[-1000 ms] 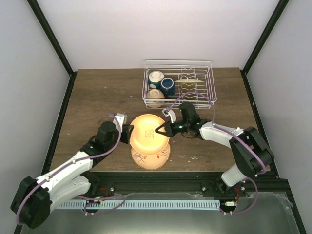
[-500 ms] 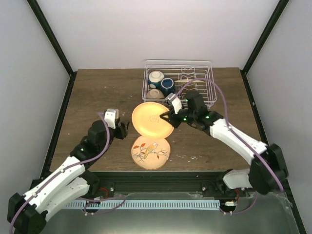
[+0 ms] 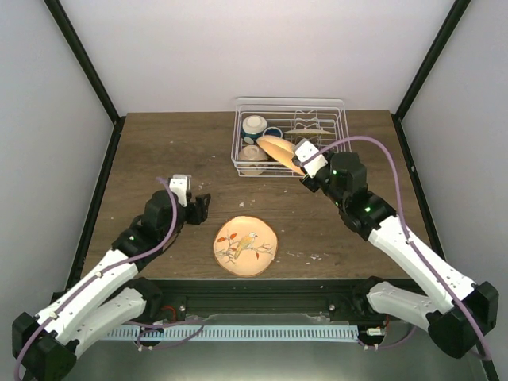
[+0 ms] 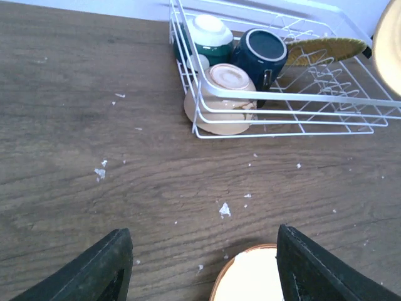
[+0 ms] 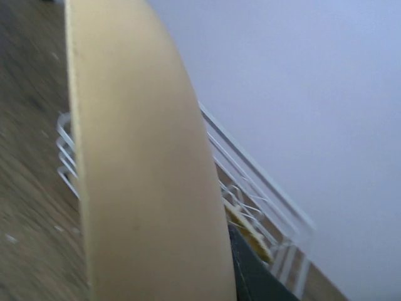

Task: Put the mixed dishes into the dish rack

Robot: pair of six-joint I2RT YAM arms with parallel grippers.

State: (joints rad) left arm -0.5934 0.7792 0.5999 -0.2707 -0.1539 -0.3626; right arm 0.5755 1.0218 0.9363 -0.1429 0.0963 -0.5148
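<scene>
My right gripper point(image 3: 296, 163) is shut on the rim of an orange plate point(image 3: 278, 149) and holds it tilted over the front of the white wire dish rack point(image 3: 341, 131). In the right wrist view the plate's plain back point(image 5: 144, 157) fills the left half, with one dark finger point(image 5: 254, 276) behind it and the rack's wires point(image 5: 263, 188) beyond. A cream bowl, a white and teal bowl and the dark blue cup point(image 4: 263, 53) lie in the rack's left end. My left gripper point(image 3: 200, 208) is open and empty above bare table point(image 4: 202, 238).
A second orange-rimmed plate with a bird picture point(image 3: 246, 244) lies flat on the table near the front, to the right of my left gripper point(image 4: 250, 279). A yellow woven flat piece point(image 4: 326, 47) stands among the rack's prongs. White crumbs dot the wood.
My right gripper lifted the orange plate off the bird plate and carried it back and right to the rack. My left gripper let the plate go and drew back to the left.
</scene>
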